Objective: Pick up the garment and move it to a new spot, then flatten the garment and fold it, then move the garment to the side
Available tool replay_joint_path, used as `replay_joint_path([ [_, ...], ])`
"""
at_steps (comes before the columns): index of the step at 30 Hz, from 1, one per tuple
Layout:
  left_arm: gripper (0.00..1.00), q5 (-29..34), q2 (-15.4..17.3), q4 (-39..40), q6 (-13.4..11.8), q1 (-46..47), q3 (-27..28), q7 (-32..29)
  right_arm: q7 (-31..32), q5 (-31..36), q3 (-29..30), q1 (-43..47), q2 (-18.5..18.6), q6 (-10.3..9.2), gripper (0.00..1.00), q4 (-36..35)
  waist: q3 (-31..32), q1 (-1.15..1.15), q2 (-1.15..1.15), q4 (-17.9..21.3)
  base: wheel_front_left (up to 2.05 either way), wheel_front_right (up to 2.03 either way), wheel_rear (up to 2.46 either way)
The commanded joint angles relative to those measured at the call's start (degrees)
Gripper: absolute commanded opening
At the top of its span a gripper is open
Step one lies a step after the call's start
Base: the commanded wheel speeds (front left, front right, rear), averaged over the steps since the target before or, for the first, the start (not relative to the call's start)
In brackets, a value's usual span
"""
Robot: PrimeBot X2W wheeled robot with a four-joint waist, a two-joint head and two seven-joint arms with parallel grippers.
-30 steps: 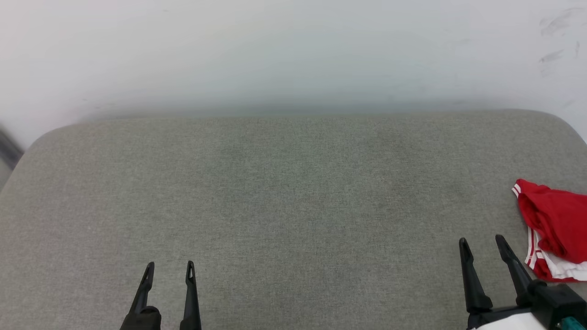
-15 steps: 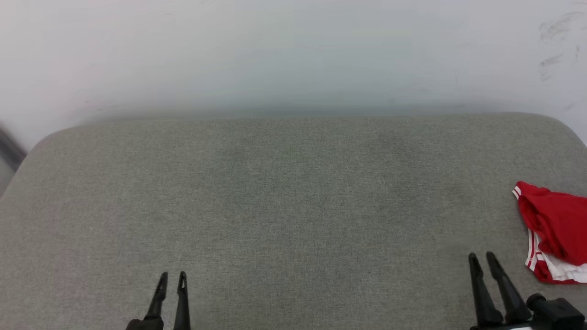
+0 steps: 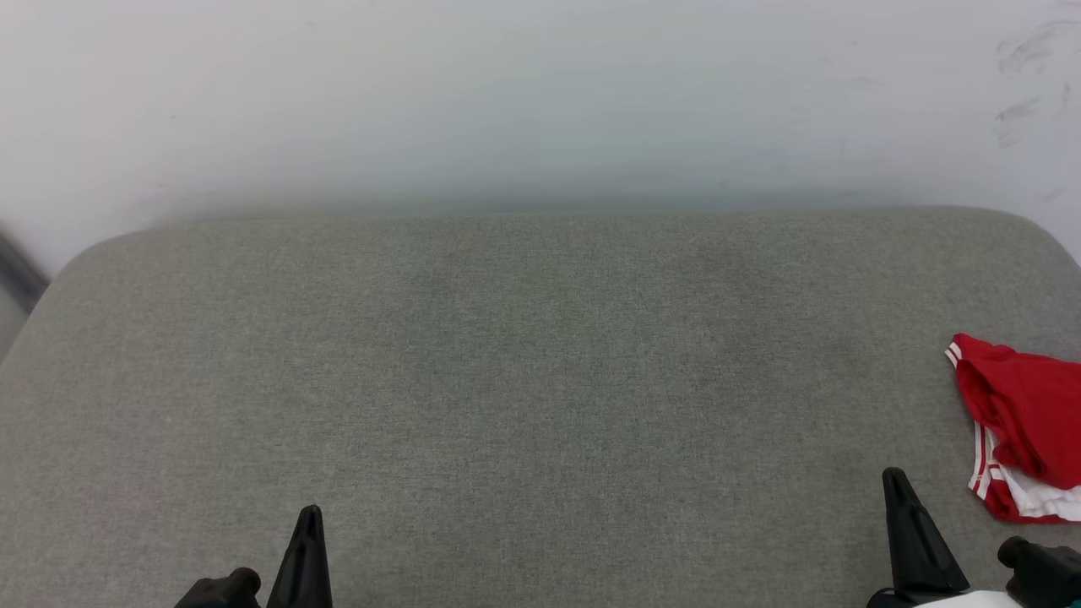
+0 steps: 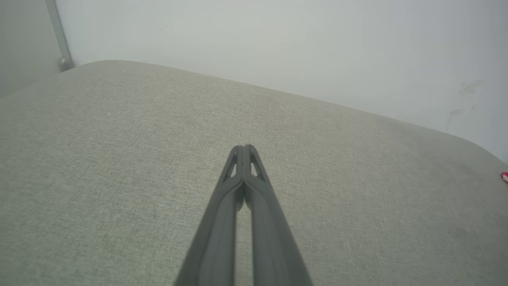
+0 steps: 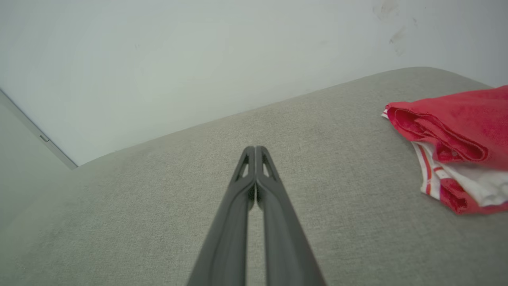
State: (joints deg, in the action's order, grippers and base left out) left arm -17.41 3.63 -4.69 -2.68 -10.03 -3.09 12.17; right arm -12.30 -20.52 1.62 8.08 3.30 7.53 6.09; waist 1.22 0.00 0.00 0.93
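Observation:
The garment [image 3: 1026,422] is a red jersey with white and red-striped trim, lying bunched at the right edge of the grey cushioned surface [image 3: 540,380]; part of it runs out of the head view. In the right wrist view the garment [image 5: 456,135] lies to the right of my fingers, apart from them. My right gripper [image 3: 893,477] stands near the front edge, left of the garment, shut with nothing in it, tips together [image 5: 254,149]. My left gripper [image 3: 310,513] is at the lower left, shut and empty, fingertips pressed together [image 4: 245,147].
A pale wall [image 3: 540,101] rises behind the surface, with a few scuff marks at the upper right. The surface has rounded far corners [image 3: 93,253]. A dark strip [image 3: 17,274] shows at the far left by the wall.
Both grippers have gone from open to shut and drawn back toward the bottom of the head view. The garment has stayed where it was.

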Motion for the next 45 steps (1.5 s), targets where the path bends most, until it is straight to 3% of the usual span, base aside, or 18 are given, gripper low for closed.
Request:
replay_joint_path([
  [1, 0.0, -3.09, 0.55, 0.34, 0.5, 1.82, 0.37, -0.51, 0.48, -3.13, 0.04, -1.95, 0.6, -0.01, 0.0, -0.38, -0.02, 0.0, 0.0, -0.01, 0.0, 0.0, 0.0],
  [24, 0.0, -26.06, 1.11, -2.75, 3.55, 6.48, 1.91, -5.02, 5.09, -25.09, 0.31, -5.79, 1.26, -0.02, 0.0, 2.04, -0.31, 0.0, 0.0, -0.2, 0.0, 0.0, 0.0],
  [45, 0.0, -41.6, 1.23, -4.62, 5.62, 9.43, 3.39, -8.47, 8.59, -40.0, 0.87, -8.52, 1.43, -0.03, 0.0, 3.75, -0.56, 0.0, 0.0, -0.37, 0.0, 0.0, 0.0],
])
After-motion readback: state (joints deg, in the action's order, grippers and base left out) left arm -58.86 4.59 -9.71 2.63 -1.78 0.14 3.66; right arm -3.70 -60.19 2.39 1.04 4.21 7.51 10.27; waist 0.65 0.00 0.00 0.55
